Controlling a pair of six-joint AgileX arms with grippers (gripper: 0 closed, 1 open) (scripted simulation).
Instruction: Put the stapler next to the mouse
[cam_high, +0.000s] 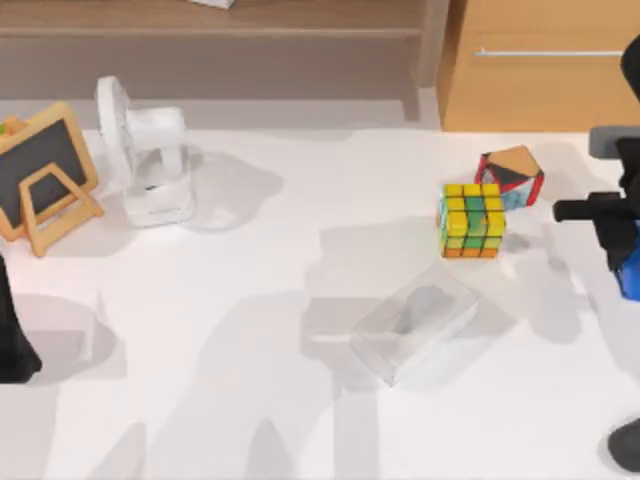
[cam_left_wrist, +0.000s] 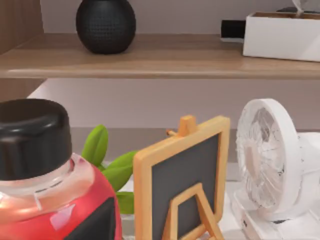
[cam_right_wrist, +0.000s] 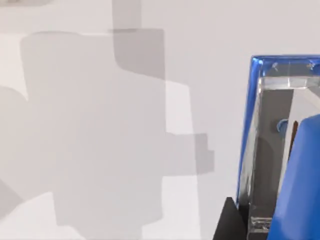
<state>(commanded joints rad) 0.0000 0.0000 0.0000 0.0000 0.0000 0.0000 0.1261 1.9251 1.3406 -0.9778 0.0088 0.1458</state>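
Observation:
The bright blue stapler (cam_high: 630, 272) sits at the table's far right edge, just below my right gripper (cam_high: 612, 232), which hangs over it. In the right wrist view the stapler (cam_right_wrist: 300, 165) is very close, blue with a shiny metal channel, and a black corner of the gripper shows right beside it. The mouse (cam_high: 420, 318) is a dark rounded shape at the right edge of the table, in front of the stapler. My left arm (cam_high: 12, 335) is parked at the left edge.
A multicoloured puzzle cube (cam_high: 472, 220) and a red-orange block (cam_high: 512, 175) stand right of centre at the back. At the back left are a white desk fan (cam_high: 150, 160) and a small chalkboard easel (cam_high: 45, 175). The left wrist view shows a red bottle (cam_left_wrist: 45, 200) and a shelf (cam_left_wrist: 160, 60).

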